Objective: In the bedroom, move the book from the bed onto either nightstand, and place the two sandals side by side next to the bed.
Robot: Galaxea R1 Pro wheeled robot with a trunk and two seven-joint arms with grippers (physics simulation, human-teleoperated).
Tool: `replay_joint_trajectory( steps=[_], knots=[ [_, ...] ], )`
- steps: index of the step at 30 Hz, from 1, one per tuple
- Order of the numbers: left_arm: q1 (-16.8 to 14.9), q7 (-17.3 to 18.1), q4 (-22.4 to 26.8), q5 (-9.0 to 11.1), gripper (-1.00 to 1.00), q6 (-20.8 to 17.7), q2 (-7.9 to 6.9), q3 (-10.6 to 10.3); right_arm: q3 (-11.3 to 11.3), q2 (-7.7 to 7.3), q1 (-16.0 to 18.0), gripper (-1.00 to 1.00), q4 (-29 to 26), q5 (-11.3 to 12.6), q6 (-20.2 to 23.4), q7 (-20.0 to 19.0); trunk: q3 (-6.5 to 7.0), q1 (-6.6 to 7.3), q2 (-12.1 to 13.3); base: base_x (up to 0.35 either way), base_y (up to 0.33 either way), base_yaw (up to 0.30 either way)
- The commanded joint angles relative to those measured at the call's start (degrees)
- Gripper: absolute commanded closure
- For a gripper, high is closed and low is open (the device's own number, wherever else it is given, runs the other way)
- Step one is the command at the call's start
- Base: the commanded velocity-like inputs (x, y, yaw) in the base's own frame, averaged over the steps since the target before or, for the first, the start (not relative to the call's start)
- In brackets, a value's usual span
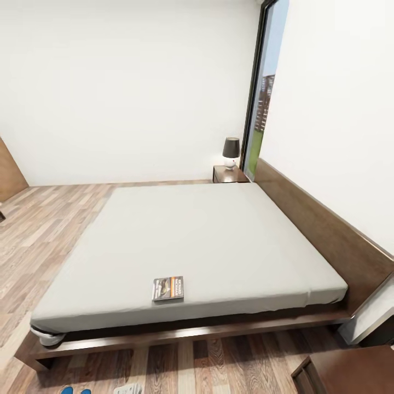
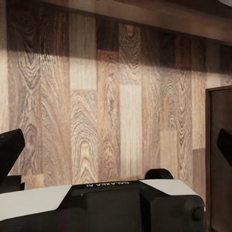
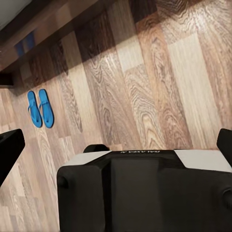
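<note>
Both grippers, left [image 2: 116, 145] and right [image 3: 116, 145], hang wide open and empty over bare floor [image 2: 121, 96], so you carry nothing. Your book [image 1: 168, 288] lies near the bed's [image 1: 208, 235] close edge, within reach. The sandals [image 3: 39, 108] already sit paired beside the frame; one nightstand [image 1: 230, 174] waits far off, by the headboard.

Even, soft daylight is filling the room, with the window [image 1: 264, 93] glowing at far right. The bed [image 1: 191, 241] is casting a dark band of shadow onto the floor [image 3: 145, 82] beneath its frame. Wide-angle distortion is bowing the head view's edges
</note>
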State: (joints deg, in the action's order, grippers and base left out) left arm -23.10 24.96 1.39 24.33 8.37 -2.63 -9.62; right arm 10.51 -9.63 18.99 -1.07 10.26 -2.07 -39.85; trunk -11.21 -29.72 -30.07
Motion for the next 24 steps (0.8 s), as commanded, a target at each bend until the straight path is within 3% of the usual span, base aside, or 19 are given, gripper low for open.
replay_joint_trajectory(
  steps=[1,18,24],
  knots=[
    [-0.04,0.18,-0.08,0.45,-1.0,0.24,-0.01,-0.49,0.05,-0.02,0.06,-1.0,0.1,0.2,-0.13,-0.22,0.09,0.2,0.33,0.0,0.0,0.0],
    [-0.04,0.18,-0.08,0.45,-1.0,0.24,-0.01,-0.49,0.04,-0.01,0.05,-1.0,0.1,0.2,-0.13,-0.22,3.14,3.94,7.15,0.0,0.0,0.0],
    [-0.04,0.18,-0.07,0.45,-1.0,0.24,-0.01,-0.49,0.04,0.0,0.07,-1.0,0.1,0.2,-0.13,-0.22,3.14,3.94,7.15,0.0,0.0,0.0]
  ],
)
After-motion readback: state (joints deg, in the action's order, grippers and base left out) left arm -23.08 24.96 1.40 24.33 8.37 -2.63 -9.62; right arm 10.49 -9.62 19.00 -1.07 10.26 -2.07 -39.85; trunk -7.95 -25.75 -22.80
